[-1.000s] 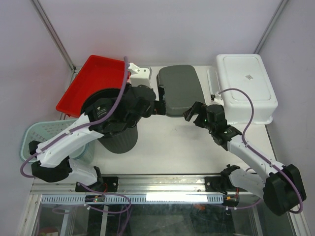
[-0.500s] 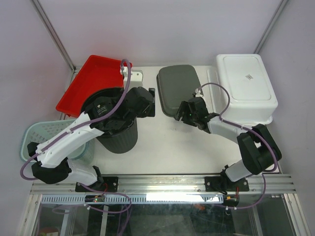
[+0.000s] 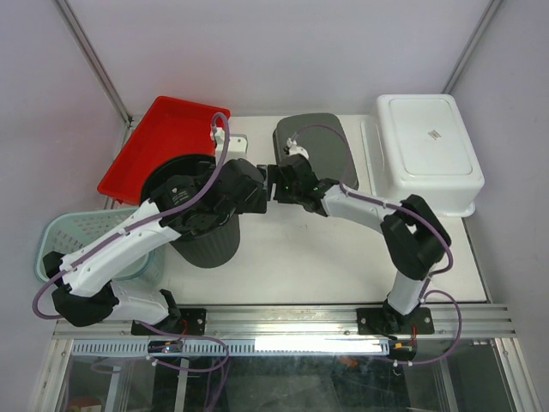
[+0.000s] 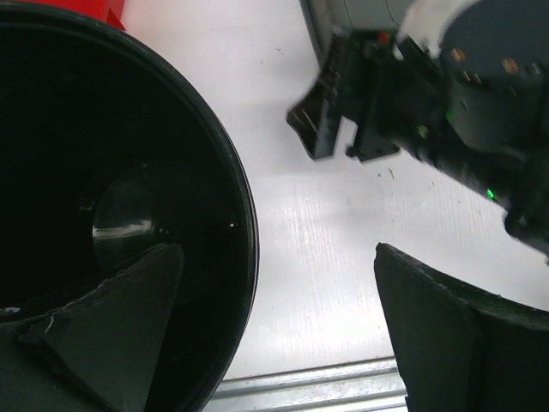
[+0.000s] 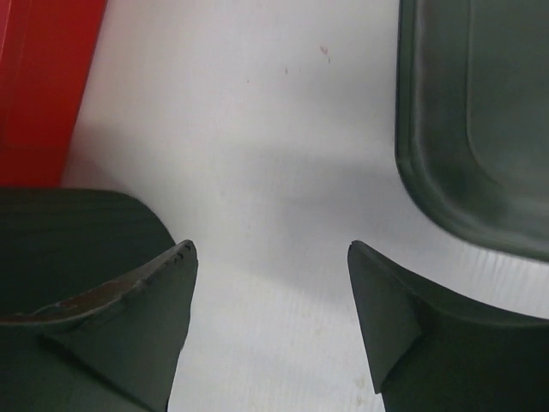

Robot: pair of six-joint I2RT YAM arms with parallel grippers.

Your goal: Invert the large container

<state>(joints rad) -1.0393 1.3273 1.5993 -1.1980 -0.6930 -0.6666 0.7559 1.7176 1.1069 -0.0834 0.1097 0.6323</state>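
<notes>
Our left claw [image 4: 276,257] is spread as wide as it goes and grips nothing. One finger hangs inside the black bin [image 3: 208,247] and the other outside it over the table [image 3: 300,257], so the jaws straddle the bin's rim. Our right claw [image 5: 270,249] is partly open, with only bare table between its fingers, just beside the left claw. The bin stands upright, mouth up, on the left of the table, on the near side of a red tray [image 3: 163,142]. A grey lid [image 3: 333,159] lies beyond the right claw. A white tub [image 3: 425,146] sits bottom up at far right.
</notes>
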